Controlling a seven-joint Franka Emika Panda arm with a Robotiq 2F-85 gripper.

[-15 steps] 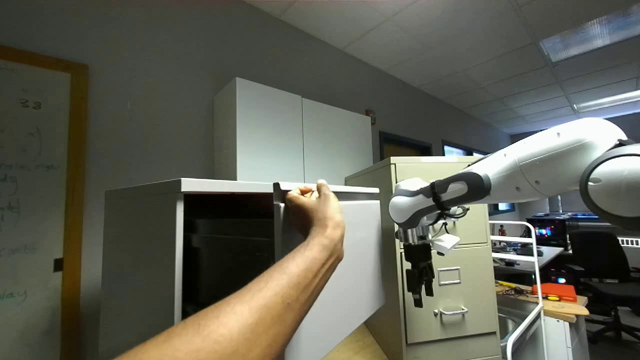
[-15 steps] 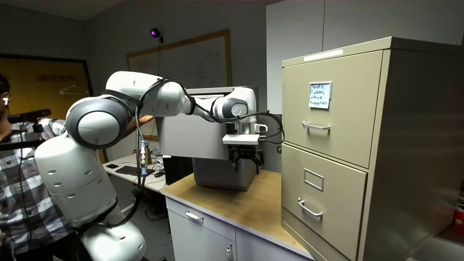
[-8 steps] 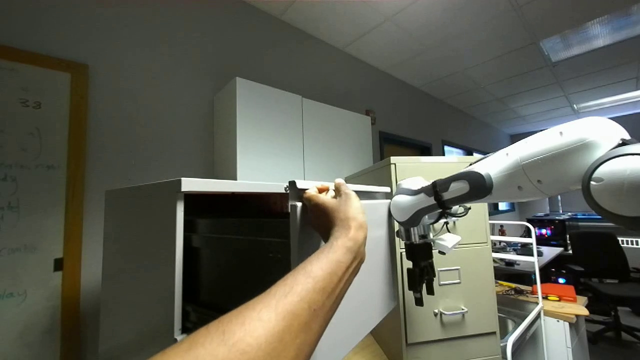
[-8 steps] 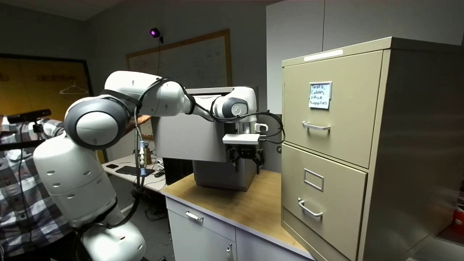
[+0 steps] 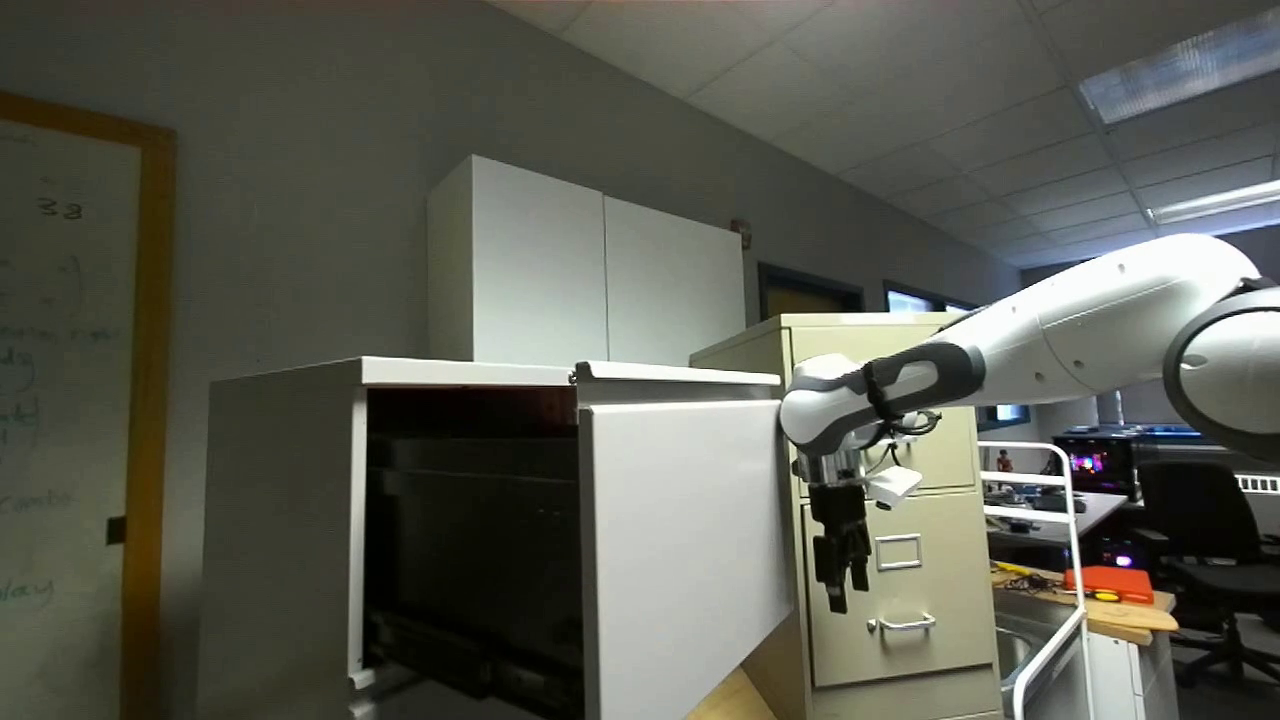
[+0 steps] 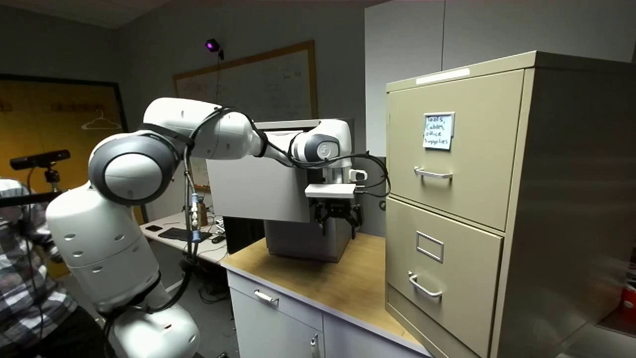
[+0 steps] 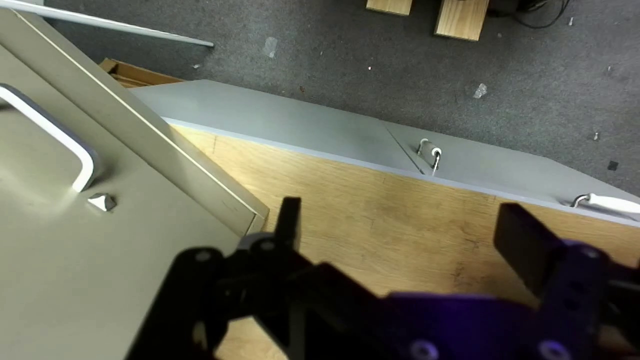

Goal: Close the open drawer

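Pointing down over the wooden tabletop (image 7: 380, 200), the black fingers (image 7: 288, 220) are spread wide apart. Beyond them in an exterior view, the drawer (image 6: 253, 191) stands pulled out from its light-grey cabinet (image 6: 303, 243); farther back hangs a framed whiteboard (image 6: 263, 89).

In an exterior view, high and right of centre, a pale-blue handwritten label (image 6: 437, 131) on the upper front of the beige filing cabinet (image 6: 477, 199) reads "Tools, Cables, office supplies". In an exterior view, the whiteboard (image 5: 70, 400) at the left edge carries what looks like "38" (image 5: 60, 209) and, lower down, green letters (image 5: 28, 591) ending in "ay"; its other writing is too faint to read.
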